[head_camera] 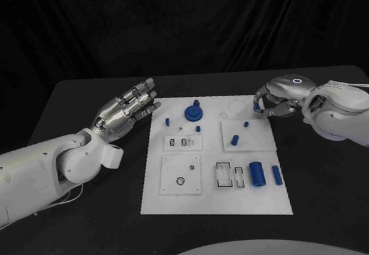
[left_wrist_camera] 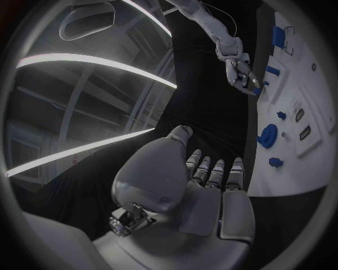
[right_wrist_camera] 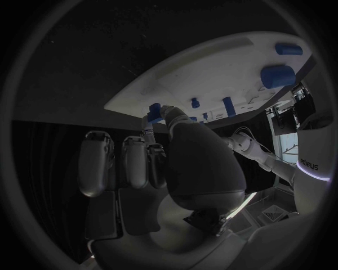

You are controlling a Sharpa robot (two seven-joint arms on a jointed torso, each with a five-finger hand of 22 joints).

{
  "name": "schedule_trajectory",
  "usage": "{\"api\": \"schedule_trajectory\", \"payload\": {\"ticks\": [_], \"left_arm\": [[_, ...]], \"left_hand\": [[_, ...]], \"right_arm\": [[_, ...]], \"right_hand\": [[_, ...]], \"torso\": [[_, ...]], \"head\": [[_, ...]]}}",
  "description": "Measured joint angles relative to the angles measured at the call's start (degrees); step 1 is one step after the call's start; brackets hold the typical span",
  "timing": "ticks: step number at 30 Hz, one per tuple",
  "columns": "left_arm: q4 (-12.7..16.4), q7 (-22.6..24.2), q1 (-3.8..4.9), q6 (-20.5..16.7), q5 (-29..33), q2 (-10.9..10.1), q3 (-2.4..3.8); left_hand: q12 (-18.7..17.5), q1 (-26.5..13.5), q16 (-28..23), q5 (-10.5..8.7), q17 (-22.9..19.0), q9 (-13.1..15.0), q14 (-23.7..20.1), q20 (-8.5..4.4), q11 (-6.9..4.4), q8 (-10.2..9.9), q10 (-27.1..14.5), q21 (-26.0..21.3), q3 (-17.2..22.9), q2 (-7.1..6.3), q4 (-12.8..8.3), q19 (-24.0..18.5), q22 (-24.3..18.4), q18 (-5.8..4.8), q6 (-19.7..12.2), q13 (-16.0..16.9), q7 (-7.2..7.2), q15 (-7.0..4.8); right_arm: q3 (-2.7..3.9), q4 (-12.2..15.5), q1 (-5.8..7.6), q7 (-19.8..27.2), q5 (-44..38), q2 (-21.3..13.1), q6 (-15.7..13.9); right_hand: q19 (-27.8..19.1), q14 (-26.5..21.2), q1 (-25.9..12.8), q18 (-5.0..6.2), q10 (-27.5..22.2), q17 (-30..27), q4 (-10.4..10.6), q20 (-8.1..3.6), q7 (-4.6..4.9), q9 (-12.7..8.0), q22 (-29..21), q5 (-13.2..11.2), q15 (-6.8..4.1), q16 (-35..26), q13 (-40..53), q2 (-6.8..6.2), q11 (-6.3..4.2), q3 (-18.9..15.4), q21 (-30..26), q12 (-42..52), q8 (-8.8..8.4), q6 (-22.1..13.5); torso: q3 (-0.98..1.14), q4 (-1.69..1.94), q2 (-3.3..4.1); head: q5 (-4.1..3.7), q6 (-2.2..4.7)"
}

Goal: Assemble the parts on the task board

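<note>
Held in a pinch by the right hand (head_camera: 275,100) at the far right edge of the task board (head_camera: 214,205): a small blue part (right_wrist_camera: 154,110), just off the board's corner. Released and holding nothing beside the board's far left edge, fingers straight and apart: the left hand (head_camera: 126,111). Standing on the board near its far edge, between the two hands: a blue round part (head_camera: 194,112); lying near the board's right edge: two blue cylinders (head_camera: 257,173).

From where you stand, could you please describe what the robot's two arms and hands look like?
Both arms are bulky, smooth white shells. The left hand and right hand are silver metal with segmented fingers. The back of the right hand carries a glowing ring marking, and thin cables loop over the right arm.
</note>
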Motion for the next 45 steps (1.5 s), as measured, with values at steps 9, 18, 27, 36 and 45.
{"api": "schedule_trajectory", "payload": {"ticks": [9,18,27,36,45], "left_arm": [[0.0,-0.1,-0.01,0.0,0.0,0.0,0.0],[0.0,-0.2,-0.01,0.0,0.0,0.1,0.0],[-0.1,-0.2,-0.02,0.0,0.0,0.4,0.0],[-0.3,-0.3,-0.02,0.0,0.0,0.6,0.0],[-0.3,-0.4,-0.02,0.0,0.0,0.7,0.0]], "left_hand": [[0.0,0.0,0.0,0.0,0.0,0.0,0.0,0.0,0.0,0.0,0.0,0.0,0.0,0.0,0.0,0.0,0.0,0.0,0.0,0.0,0.0,0.0],[0.0,0.0,0.0,0.0,0.0,0.0,0.0,0.0,0.0,0.0,0.0,0.0,0.0,0.0,0.0,0.0,0.0,0.0,0.0,0.0,0.0,0.0],[0.0,0.0,0.0,0.0,0.0,0.0,0.0,0.0,0.0,0.0,0.0,0.0,0.0,0.0,0.0,0.0,0.0,0.0,0.0,0.0,0.0,0.0],[0.0,0.0,0.0,0.23,0.0,0.0,0.0,0.0,0.0,0.0,0.0,0.0,0.2,0.0,-0.2,0.0,0.0,0.0,0.2,0.0,0.21,0.0],[0.0,0.0,0.0,0.22,0.0,0.0,0.0,0.0,0.0,0.0,0.0,0.0,0.2,0.0,-0.2,0.0,0.0,0.0,0.2,0.0,0.21,0.0]], "right_arm": [[0.08,4.8,1.68,0.0,0.2,3.1,-2.5],[0.06,5.7,1.6,-0.2,0.2,8.2,-2.4],[0.07,4.4,0.26,-0.7,0.3,12.5,0.7],[0.06,3.8,-1.23,-1.2,0.3,14.6,2.8],[0.06,3.5,-2.25,-1.3,0.3,15.8,3.5]], "right_hand": [[0.0,0.0,0.0,0.0,0.0,0.0,-0.3,0.0,0.3,0.1,0.0,0.0,0.0,0.0,0.0,-0.01,0.0,0.2,0.0,0.0,0.03,0.3],[0.0,0.0,0.0,0.0,0.0,0.0,-0.5,0.0,0.38,0.4,0.0,-0.3,0.0,0.0,0.0,-0.02,0.0,0.3,-0.3,0.0,0.27,0.2],[0.0,0.0,0.0,0.0,0.0,0.0,-1.1,0.0,0.89,0.5,0.0,-1.2,0.0,0.0,0.0,-0.03,0.0,0.6,-0.7,0.0,0.27,0.1],[0.0,0.2,0.0,0.0,0.0,0.0,-1.5,0.0,0.92,0.6,0.0,-1.7,0.16,0.0,0.0,-0.03,0.0,0.7,-0.7,0.0,0.26,0.1],[0.0,0.0,0.0,0.0,0.0,0.0,-1.6,0.0,1.19,0.6,0.0,-1.9,0.36,0.0,0.0,-0.03,0.42,0.8,-0.7,0.0,0.25,-0.2]], "torso": [[-0.01,-0.01,0.01],[-0.04,-0.04,-0.02],[-0.08,-0.12,-0.05],[0.02,0.13,-0.06],[0.02,0.06,-0.06]], "head": [[-0.06,-0.41],[0.47,-0.88],[1.05,-1.35],[1.01,-1.57],[1.13,-1.49]]}}
